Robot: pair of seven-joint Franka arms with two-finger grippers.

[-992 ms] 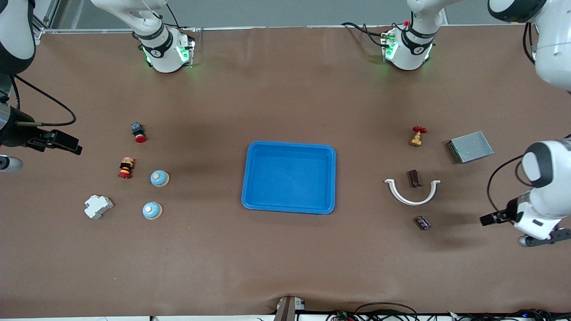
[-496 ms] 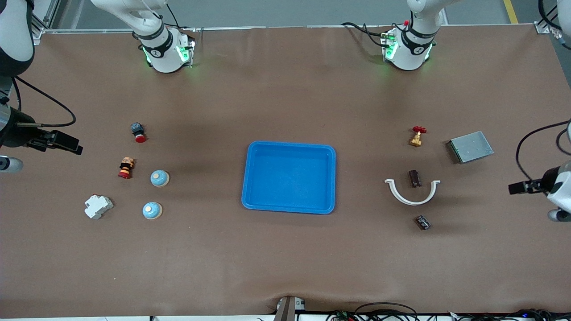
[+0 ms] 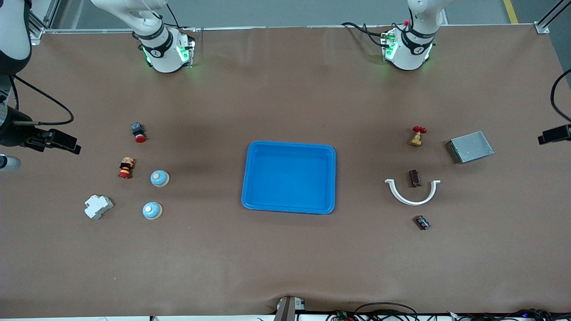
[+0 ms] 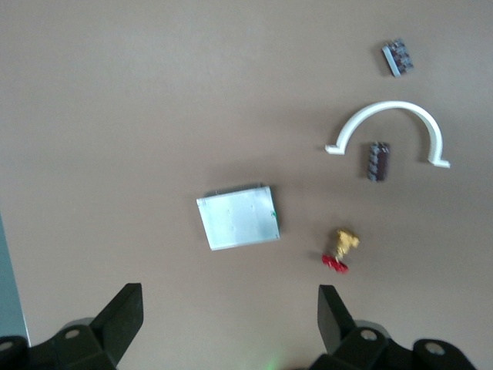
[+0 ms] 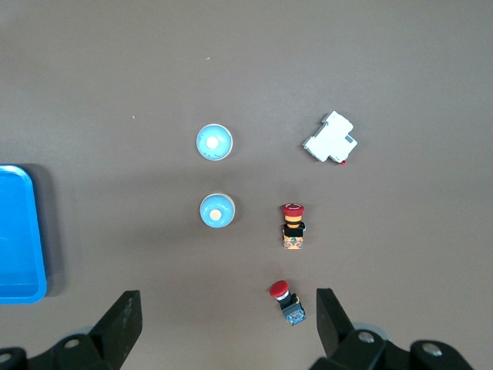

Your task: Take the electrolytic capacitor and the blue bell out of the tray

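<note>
Two light-blue dome bells stand toward the right arm's end of the table; they also show in the right wrist view. Two small dark capacitors lie toward the left arm's end: one inside a white half ring, one nearer the camera. Both show in the left wrist view. A blue tray sits mid-table, empty. My left gripper is open and empty, high over the table's end. My right gripper is open and empty, high above the red buttons.
Near the bells lie a red push button, a striped red button and a white breaker. Near the capacitors lie a brass valve with a red handle and a grey metal box.
The left arm has swung from beside the nearer capacitor toward the table's end and almost out of the front view. The right arm has hardly moved. Nothing on the table has moved.
</note>
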